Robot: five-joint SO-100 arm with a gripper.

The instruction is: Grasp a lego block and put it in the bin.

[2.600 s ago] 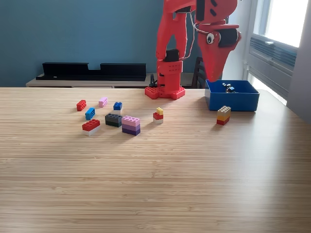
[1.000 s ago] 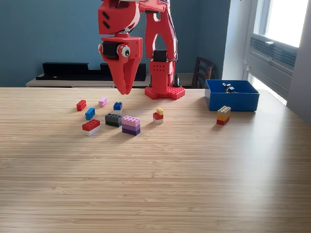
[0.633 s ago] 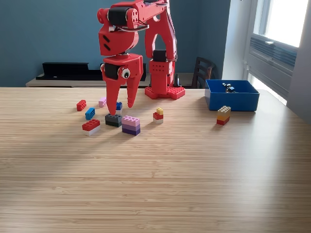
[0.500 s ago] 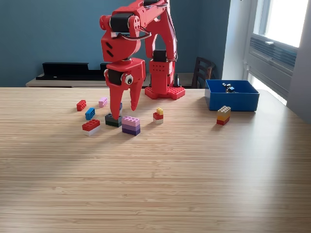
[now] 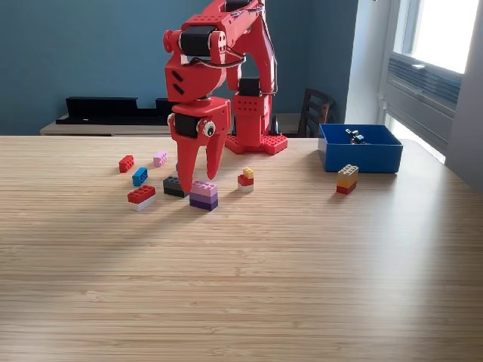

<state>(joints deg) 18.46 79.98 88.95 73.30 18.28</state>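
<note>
Bricks lie scattered left of centre on the table. We see the end effector spread open, tips down beside the pink-purple brick. At right centre sits the bin, with a stacked brick just before it.

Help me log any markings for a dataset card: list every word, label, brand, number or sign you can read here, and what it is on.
None can be read.
The red arm, its gripper, the blue bin and the lego blocks, such as the pink and purple one, show no print.
The small items inside the bin are too small to tell.
</note>
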